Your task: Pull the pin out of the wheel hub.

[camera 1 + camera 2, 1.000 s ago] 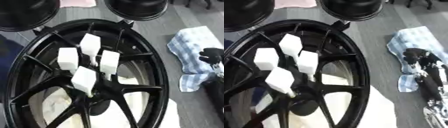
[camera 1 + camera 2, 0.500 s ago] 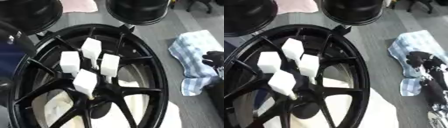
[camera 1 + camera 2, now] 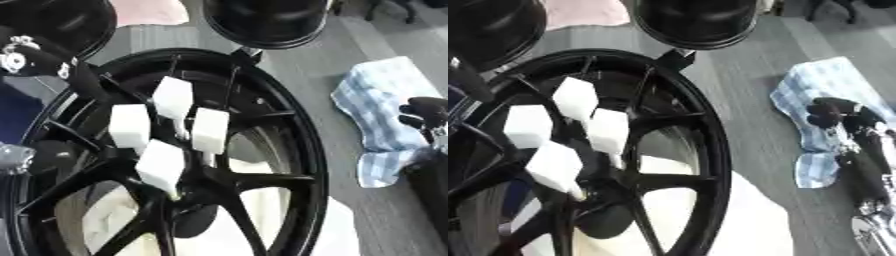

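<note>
Wheel hub (image 3: 262, 125), checked cloth (image 3: 815, 95) beside (right)

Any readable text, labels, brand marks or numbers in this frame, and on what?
None readable.
The white blocks on the wheel show blank faces.
The checked cloth carries a pattern only.
No marking shows on the right hand.

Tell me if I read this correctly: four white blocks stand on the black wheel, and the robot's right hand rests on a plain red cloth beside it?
Not quite. The four white blocks do stand on the black wheel, and the right hand is over the cloth beside it, but that cloth is blue-and-white checked, not plain red. The right eye view shows it.
</note>
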